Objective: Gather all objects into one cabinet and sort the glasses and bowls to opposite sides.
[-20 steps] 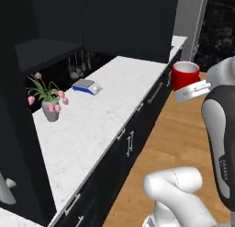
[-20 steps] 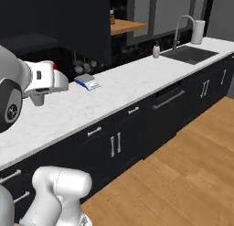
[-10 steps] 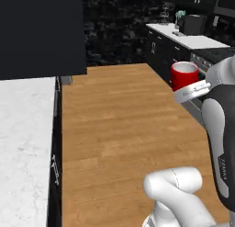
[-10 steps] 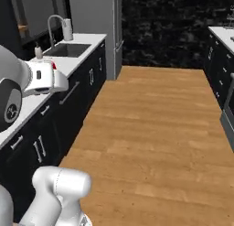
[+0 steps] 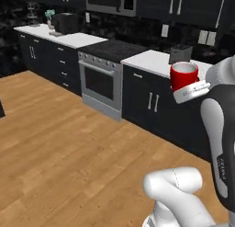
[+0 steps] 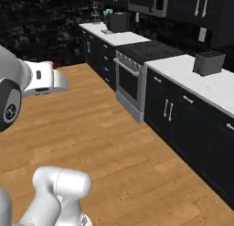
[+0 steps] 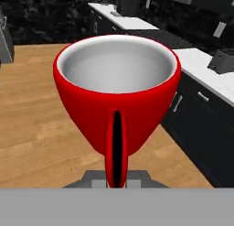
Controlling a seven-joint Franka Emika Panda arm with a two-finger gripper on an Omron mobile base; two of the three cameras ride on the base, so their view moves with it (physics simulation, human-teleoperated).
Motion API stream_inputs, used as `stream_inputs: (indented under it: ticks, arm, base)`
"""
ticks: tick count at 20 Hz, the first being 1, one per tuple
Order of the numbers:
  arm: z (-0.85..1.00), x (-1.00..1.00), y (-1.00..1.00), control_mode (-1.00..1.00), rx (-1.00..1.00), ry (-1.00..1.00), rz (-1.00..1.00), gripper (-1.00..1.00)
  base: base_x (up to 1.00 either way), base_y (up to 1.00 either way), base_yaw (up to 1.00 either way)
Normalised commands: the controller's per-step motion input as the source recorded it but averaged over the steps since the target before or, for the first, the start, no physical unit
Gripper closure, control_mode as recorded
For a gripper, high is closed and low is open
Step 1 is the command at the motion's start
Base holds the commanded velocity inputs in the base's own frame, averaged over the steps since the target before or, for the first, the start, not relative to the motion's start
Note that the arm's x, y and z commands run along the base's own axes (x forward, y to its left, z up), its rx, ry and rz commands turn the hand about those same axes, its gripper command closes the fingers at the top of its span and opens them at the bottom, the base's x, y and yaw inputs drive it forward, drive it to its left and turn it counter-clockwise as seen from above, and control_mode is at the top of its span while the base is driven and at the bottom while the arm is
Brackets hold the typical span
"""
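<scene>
A bright-red cup (image 5: pixel 184 76) with a pale inside stands upright in my gripper (image 5: pixel 191 91), which is shut on it, held in the air above the wooden floor. In the hand view the red cup (image 7: pixel 116 97) looms close, its handle facing the camera, and my gripper (image 7: pixel 116 181) grips it by the handle with the fingertips showing on either side. From the right base view a sliver of the red cup (image 6: pixel 54 65) peeks over the white hand. The second red cup and both bowls are out of view. Dark upper cabinets (image 5: pixel 202 5) with silver bar handles hang ahead; I cannot tell whether one is the task's.
A steel oven (image 5: pixel 103 79) sits between dark base cabinets under a white counter (image 5: pixel 153 60). On the counter stand a dark toaster (image 6: pixel 209 62) and a dark appliance (image 5: pixel 66 23). Open wooden floor (image 5: pixel 59 143) spreads in front.
The whole picture has swung from the flowerpot counter past open floor to the oven wall: the base has turned. The cup stays in the shut gripper.
</scene>
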Motion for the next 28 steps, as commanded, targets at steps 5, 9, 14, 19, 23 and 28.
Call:
stream_inputs:
  ticks: [5, 9, 14, 19, 23, 28]
  arm:
    - [0.0, 0.0, 0.0, 1.0, 0.0, 0.0, 0.0, 1.0]
    - [0.0, 0.0, 0.0, 1.0, 0.0, 0.0, 0.0, 1.0]
    - [0.0, 0.0, 0.0, 1.0, 0.0, 0.0, 0.0, 1.0]
    - [0.0, 0.0, 0.0, 1.0, 0.0, 0.0, 0.0, 1.0]
    - [0.0, 0.0, 0.0, 1.0, 0.0, 0.0, 0.0, 1.0]
    - [0.0, 0.0, 0.0, 1.0, 0.0, 0.0, 0.0, 1.0]
  base:
    - [0.82, -0.15, -0.43]
    - [0.99, -0.28, -0.09]
    - [0.87, -0.36, -0.19]
    - [0.07, -0.71, -0.7]
    - [0.02, -0.28, -0.82]
    - [0.54, 0.06, -0.47]
